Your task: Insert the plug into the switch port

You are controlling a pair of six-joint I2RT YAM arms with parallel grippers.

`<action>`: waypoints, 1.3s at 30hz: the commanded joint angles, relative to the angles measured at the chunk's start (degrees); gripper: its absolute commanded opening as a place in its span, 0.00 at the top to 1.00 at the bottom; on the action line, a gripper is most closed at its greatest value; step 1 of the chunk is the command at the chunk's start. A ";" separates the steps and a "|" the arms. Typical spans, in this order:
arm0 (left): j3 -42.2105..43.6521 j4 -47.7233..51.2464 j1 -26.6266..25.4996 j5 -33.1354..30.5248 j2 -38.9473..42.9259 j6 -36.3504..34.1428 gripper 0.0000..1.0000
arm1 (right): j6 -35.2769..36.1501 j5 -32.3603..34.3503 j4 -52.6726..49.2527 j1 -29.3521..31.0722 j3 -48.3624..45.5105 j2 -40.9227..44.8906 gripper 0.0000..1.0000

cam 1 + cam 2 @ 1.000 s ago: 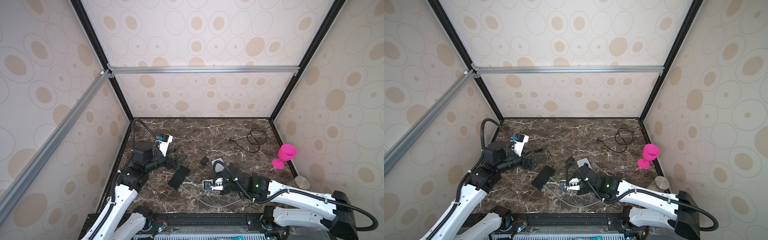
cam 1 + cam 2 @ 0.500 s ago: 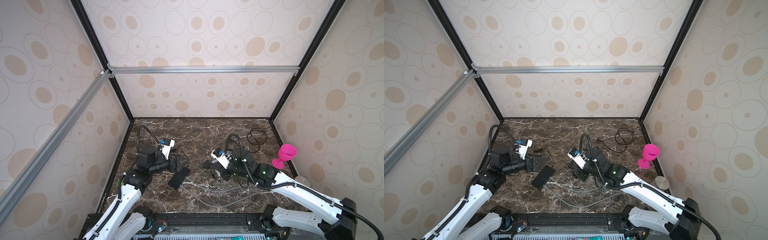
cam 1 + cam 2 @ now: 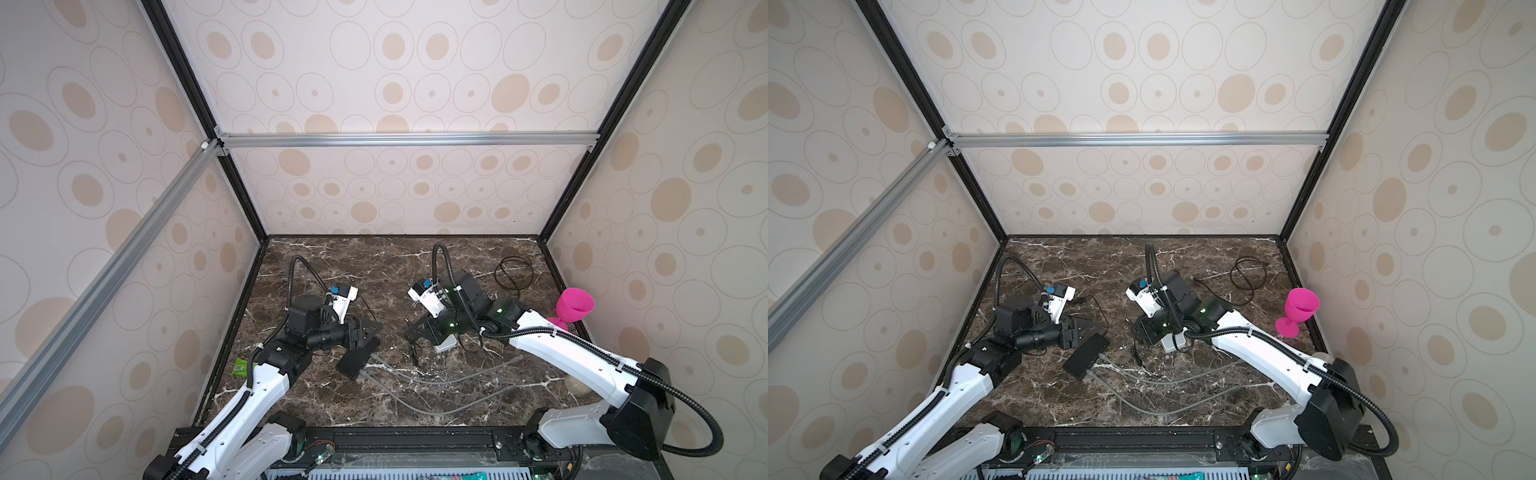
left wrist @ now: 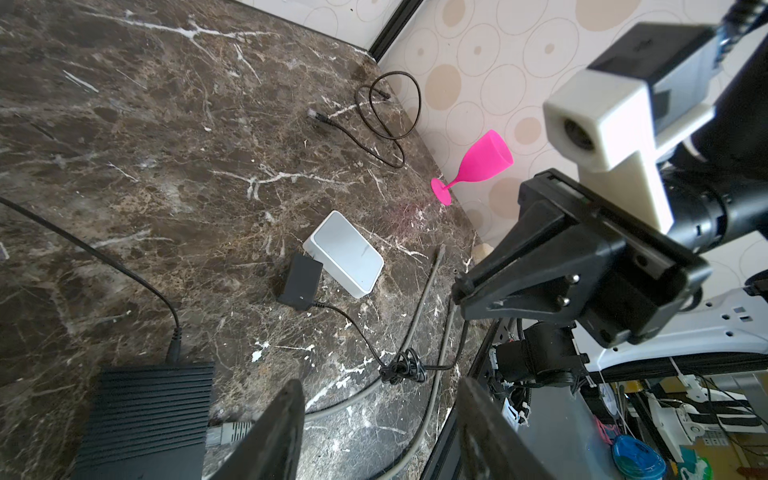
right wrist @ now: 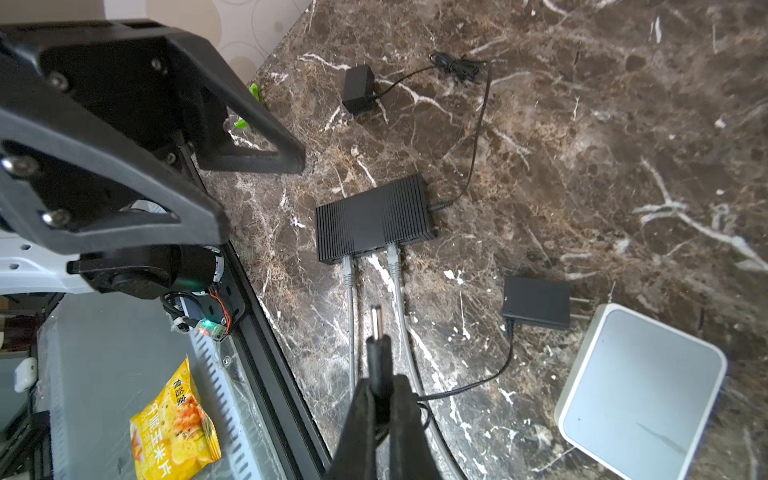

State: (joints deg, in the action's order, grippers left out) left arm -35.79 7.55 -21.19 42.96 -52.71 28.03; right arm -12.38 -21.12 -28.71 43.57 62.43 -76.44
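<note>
The switch (image 5: 372, 218) is a black ribbed box lying flat on the marble, with two grey cables (image 5: 395, 266) plugged into its near side and a thin black cord in its far side. It also shows in both top views (image 3: 358, 357) (image 3: 1086, 355). My right gripper (image 5: 380, 386) is shut on the plug (image 5: 376, 332), a black barrel with a silver tip, held above the table to the right of the switch (image 3: 411, 330). The plug's thin cord runs to a black adapter (image 5: 536, 307). My left gripper (image 4: 374, 419) stands open over the switch's far end (image 3: 370, 330), nothing between its fingers.
A white box (image 3: 444, 344) lies under the right arm beside the adapter. A pink goblet (image 3: 573, 307) stands at the right wall. A coiled black cable (image 3: 515, 272) lies at the back right. The grey cables (image 3: 436, 380) trail across the front. A second adapter (image 5: 357, 89) lies beyond the switch.
My right arm has risen from the front middle and swung back with the plug. The left gripper's jaws have narrowed and it has shifted slightly toward the switch.
</note>
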 commanded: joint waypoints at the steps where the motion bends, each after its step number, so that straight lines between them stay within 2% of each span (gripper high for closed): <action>1: -0.44 0.56 -0.72 0.19 -1.45 -2.37 0.40 | -5.71 3.15 0.84 -0.80 -2.83 2.01 1.00; 5: 1.91 -3.66 -2.86 -0.88 -4.66 0.60 0.40 | -11.58 13.08 -4.86 -2.48 -3.45 2.34 1.00; 8: 3.53 -7.71 -7.32 -2.95 -7.68 3.27 0.38 | -12.44 15.75 -7.62 -3.15 -4.98 3.75 1.00; 10: 3.50 -8.65 -10.12 -4.79 -9.76 3.86 0.33 | -9.66 13.53 -7.42 -3.16 -6.32 5.29 1.00; 13: 3.16 -10.93 -12.65 -5.31 -12.28 4.53 0.33 | -3.02 3.59 -4.88 -3.17 -9.04 7.84 1.00; 17: 0.30 -11.51 -13.42 -4.59 -14.13 3.71 0.51 | 3.14 -7.48 -5.48 -3.19 -9.09 7.47 1.00; 20: -0.51 -13.58 -13.44 -3.75 -14.48 6.00 0.54 | 4.07 -12.72 -4.70 -2.85 -9.04 6.23 1.00; 23: 0.57 -18.96 -13.43 -2.03 -15.11 13.01 0.54 | 4.48 -12.40 -4.56 -1.23 -8.26 5.32 1.00; 26: 2.02 -26.35 -13.59 -1.10 -16.18 24.30 0.53 | 3.82 -10.80 -3.35 0.32 -7.41 4.46 1.00; 28: 2.71 -29.40 -13.77 0.03 -17.34 29.62 0.57 | 2.88 -9.59 -2.27 0.31 -7.02 4.17 1.00; 32: 1.89 -27.60 -14.00 0.89 -19.00 31.76 0.66 | 2.17 -6.47 -1.42 0.31 -5.80 4.10 1.00; 39: 3.68 -28.76 -14.78 0.98 -18.67 33.47 0.69 | 1.94 -4.80 -1.31 0.30 -4.32 2.12 1.00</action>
State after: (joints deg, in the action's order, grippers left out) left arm -32.69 -17.89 -35.29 42.70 -71.90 58.26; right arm -10.20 -26.92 -30.13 43.70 56.60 -72.79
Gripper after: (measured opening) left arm 0.313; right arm 0.069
